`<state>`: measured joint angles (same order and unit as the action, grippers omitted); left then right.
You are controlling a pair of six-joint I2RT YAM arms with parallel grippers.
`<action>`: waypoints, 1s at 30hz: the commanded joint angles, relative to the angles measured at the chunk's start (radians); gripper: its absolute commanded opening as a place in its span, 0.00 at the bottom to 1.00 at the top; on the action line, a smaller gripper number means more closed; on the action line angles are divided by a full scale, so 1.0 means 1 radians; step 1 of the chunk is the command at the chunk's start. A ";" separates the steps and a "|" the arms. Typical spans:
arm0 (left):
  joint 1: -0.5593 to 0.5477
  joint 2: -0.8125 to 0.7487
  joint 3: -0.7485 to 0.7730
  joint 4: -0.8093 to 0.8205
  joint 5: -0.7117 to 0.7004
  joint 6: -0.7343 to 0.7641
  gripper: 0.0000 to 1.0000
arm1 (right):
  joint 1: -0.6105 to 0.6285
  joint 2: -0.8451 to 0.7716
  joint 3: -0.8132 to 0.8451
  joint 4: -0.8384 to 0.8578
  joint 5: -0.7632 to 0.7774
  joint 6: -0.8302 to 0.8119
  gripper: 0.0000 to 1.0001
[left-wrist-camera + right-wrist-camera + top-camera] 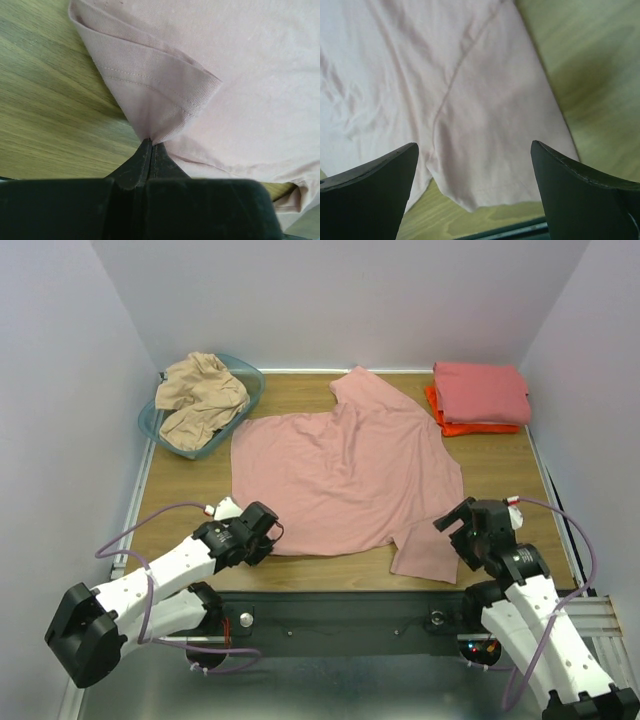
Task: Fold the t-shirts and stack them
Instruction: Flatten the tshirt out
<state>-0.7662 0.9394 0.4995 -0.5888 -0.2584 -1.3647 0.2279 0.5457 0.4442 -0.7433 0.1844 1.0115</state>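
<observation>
Pinching the near-left corner of the dusty pink t-shirt (340,475) in the left gripper (151,145), closed tight on a tuck of hemmed cloth, with the hem turned over just beyond the tips. Taking a corner rather than the middle, most likely to carry that edge across in a fold. Hovering the right gripper (474,146) with jaws spread wide over the sleeve (485,100) at the near right, holding nothing, apparently lined up for a matching hold so as to lift both near corners together. Lying spread across the middle of the bench (500,475), mostly flat and lightly wrinkled. Waiting crumpled in the teal basket (252,375) at the far left: the tan t-shirt (200,395), not yet folded. Stacked at the far right, right beside the spread t-shirt's edge: the coral pink t-shirt (482,390), folded, on top of the orange t-shirt (450,427), probably parked there to leave room for folding. Roughly halfway by that count, with some risk of losing so thin a pinch
</observation>
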 commanded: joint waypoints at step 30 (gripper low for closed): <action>-0.005 -0.071 -0.004 -0.054 -0.097 -0.125 0.00 | -0.001 0.226 -0.044 0.014 -0.007 0.078 0.48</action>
<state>-0.7670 0.8928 0.4973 -0.5987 -0.3119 -1.4673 0.2279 0.7921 0.4164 -0.8314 0.1520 1.0958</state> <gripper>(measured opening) 0.044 0.681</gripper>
